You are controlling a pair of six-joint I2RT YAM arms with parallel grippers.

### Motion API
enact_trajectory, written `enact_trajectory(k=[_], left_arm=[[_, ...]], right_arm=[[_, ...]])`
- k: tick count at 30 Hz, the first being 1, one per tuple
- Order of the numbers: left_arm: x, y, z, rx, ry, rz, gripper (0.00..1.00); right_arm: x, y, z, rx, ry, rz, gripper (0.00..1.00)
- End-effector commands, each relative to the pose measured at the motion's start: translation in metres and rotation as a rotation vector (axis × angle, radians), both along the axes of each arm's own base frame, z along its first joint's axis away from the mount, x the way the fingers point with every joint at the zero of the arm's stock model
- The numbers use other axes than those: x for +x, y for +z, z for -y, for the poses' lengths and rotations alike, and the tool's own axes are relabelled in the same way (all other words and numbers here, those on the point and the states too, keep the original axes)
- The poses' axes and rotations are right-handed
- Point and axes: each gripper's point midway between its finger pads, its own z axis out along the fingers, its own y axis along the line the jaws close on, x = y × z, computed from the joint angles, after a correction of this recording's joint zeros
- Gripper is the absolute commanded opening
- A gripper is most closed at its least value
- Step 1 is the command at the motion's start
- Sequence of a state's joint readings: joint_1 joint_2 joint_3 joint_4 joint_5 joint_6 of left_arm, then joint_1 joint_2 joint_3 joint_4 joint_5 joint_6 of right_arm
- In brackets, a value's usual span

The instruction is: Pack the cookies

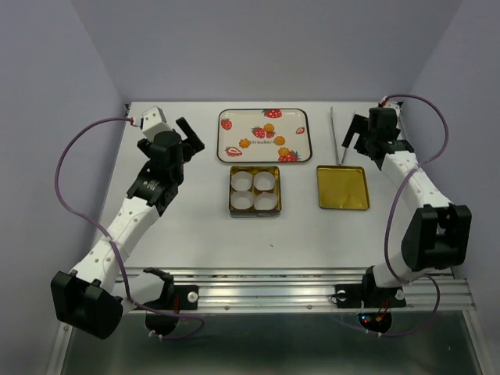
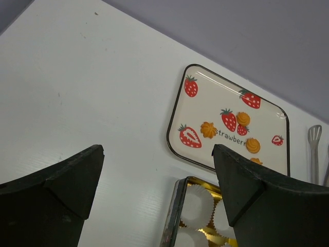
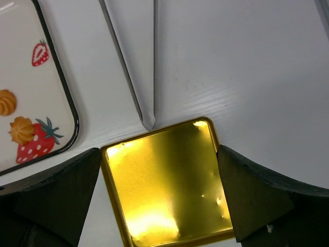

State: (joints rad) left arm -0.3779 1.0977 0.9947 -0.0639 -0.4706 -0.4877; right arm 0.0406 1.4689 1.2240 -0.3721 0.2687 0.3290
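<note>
White surface point(image 1: 195, 234) fills the overhead view, closed in by pale lilac walls point(image 1: 273, 47) at the top and sides. A cream tray point(image 1: 246, 121) printed with red strawberries lies at upper centre; all four cookies point(image 1: 270, 127) sit on it, orange-yellow and small, one near the tray's middle top, one at its lower left and two close together at its lower right.

Just below the tray, apart from it, stands a square gold tin point(image 1: 231, 191) holding four white paper cups point(image 1: 241, 181) in a two-by-two grid; none of the cups holds a cookie. To the right of the tin, apart from it, lies a flat gold lid point(image 1: 341, 188). A pair of metal tongs point(image 1: 337, 137) runs from the lid's top edge towards the top of the frame, right of the tray.

The left pincer point(image 1: 195, 148) hangs left of the tray, released, its fingers spread wide and grasping nothing. In its wrist view the left pincer point(image 2: 158, 175) frames bare surface, with the tray point(image 2: 177, 118) and cookies point(image 2: 208, 129) at upper right and the tin point(image 2: 172, 216) at the bottom edge.

The right pincer point(image 1: 351, 134) is at upper right, beside the tongs, likewise released. In its wrist view the right pincer point(image 3: 158, 154) straddles the lid point(image 3: 164, 195) from above; the closed end of the tongs point(image 3: 153, 62) meets the lid's top edge, and two cookies point(image 3: 21, 129) show on the tray point(image 3: 51, 77) at the left.
</note>
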Motion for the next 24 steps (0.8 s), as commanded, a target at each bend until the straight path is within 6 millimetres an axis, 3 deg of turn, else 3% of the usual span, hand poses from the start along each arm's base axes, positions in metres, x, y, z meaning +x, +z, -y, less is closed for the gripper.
enact_trajectory(k=[1, 4, 6, 7, 10, 11, 14, 24], left_arm=[[0.003, 0.006, 0.002, -0.018, 0.002, 0.036, 0.99], [0.003, 0.0, 0.002, -0.017, 0.001, 0.029, 0.99], [0.004, -0.002, 0.001, -0.012, 0.005, 0.024, 0.99], [0.004, -0.002, 0.002, -0.011, 0.003, 0.022, 0.99], [0.005, -0.007, 0.005, -0.002, -0.015, 0.01, 0.99], [0.007, -0.003, 0.005, -0.008, -0.014, 0.029, 0.99], [0.01, -0.005, 0.005, 0.004, -0.014, 0.022, 0.99], [0.022, -0.01, 0.01, 0.017, -0.016, 0.009, 0.99]], right_arm=[[0.032, -0.008, -0.012, -0.033, 0.122, -0.013, 1.0], [0.051, -0.024, -0.017, -0.036, 0.16, -0.041, 1.0], [0.059, -0.034, -0.013, -0.047, 0.141, -0.062, 1.0], [0.064, -0.05, -0.01, -0.058, 0.131, -0.098, 1.0], [0.076, -0.062, -0.003, -0.098, 0.112, -0.123, 1.0], [0.079, -0.077, -0.003, -0.105, 0.118, -0.155, 1.0], [0.093, -0.095, -0.012, -0.096, 0.185, -0.163, 1.0], [0.122, -0.133, -0.016, -0.113, 0.229, -0.171, 1.0]])
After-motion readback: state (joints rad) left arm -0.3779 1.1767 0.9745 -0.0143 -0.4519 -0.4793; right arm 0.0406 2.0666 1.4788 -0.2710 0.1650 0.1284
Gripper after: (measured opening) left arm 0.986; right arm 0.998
